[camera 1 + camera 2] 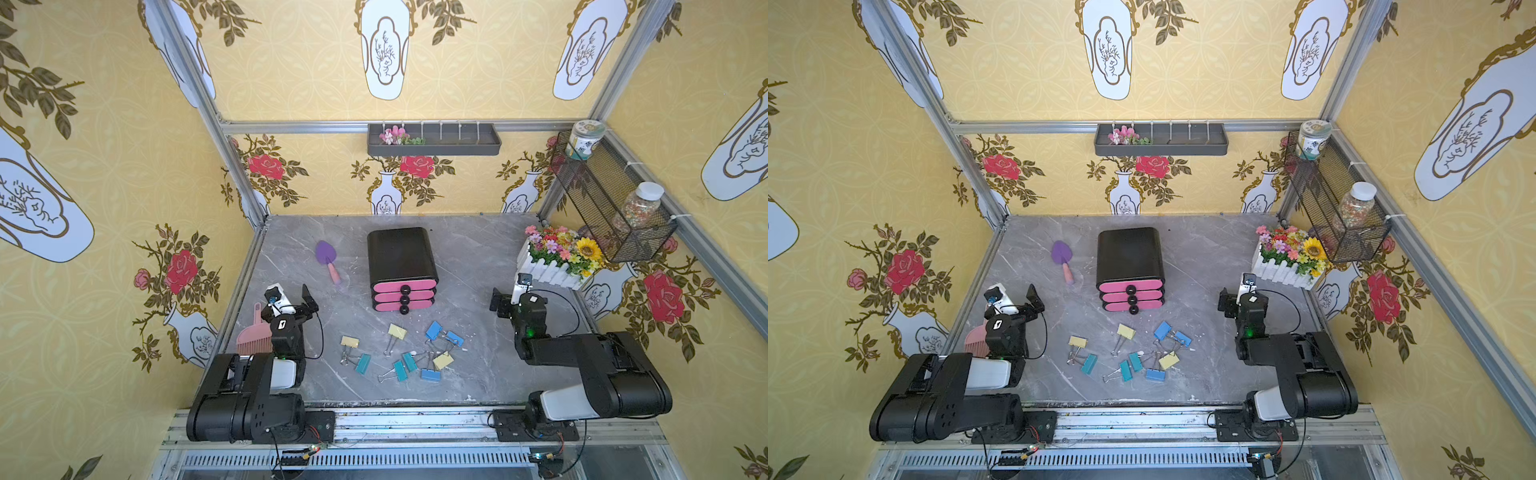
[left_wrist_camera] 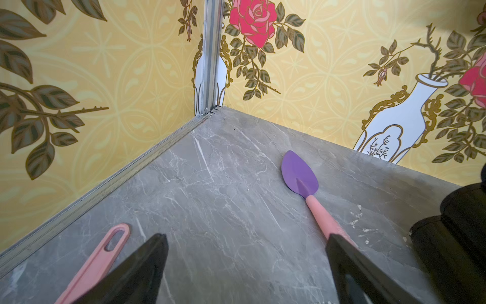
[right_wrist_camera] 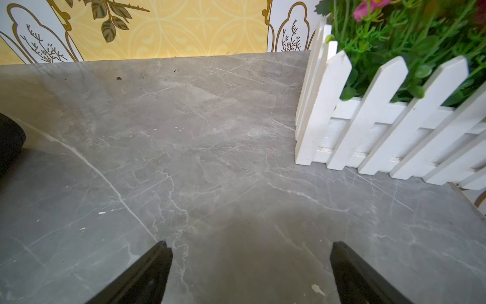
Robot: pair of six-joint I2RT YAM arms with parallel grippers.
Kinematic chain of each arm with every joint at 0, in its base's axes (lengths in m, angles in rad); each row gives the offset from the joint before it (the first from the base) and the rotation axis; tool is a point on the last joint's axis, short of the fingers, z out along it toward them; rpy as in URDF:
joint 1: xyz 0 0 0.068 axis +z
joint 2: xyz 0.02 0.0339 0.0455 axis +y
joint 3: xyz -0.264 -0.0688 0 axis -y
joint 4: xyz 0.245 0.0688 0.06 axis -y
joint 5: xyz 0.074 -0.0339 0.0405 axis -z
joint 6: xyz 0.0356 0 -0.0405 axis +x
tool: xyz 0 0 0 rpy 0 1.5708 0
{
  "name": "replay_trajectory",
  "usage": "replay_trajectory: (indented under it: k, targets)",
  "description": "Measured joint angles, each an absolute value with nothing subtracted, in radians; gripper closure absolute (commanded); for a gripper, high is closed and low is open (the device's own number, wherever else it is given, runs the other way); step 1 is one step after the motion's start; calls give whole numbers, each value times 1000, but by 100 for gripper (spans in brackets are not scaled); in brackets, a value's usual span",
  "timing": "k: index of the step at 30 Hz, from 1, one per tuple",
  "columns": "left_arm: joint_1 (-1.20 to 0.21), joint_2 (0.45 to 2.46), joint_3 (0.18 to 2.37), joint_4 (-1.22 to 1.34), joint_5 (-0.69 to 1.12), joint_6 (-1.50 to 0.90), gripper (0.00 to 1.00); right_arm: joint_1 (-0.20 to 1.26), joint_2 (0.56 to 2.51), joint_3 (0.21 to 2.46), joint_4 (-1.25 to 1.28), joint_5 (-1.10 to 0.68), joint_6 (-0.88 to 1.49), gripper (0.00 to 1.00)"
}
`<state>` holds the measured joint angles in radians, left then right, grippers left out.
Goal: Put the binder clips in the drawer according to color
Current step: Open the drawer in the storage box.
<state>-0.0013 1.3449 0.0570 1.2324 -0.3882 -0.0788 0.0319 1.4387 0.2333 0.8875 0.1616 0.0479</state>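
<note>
Wrist views, left gripper (image 2: 246, 238), right gripper (image 3: 250, 246) spread, table (image 3: 184, 131) ahead up to wall (image 3: 184, 26)

You're looking at a robot test cell dressed up as a home corner: silver aluminium frame bars (image 1: 291, 126) hold yellow printed wall panels of roses and vases (image 1: 104, 166), a grey marble-look tabletop (image 1: 478, 365) sits inside, and two black robot arms (image 1: 245, 399) are bolted to a slotted metal rail (image 1: 415, 430) along its front edge.
</note>
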Motion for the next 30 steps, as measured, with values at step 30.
replay_trajectory:
  k: [30]
  targets:
    - [-63, 1166, 97, 1099, -461, -77, 0, 67, 1244, 352, 646, 168, 31, 3]
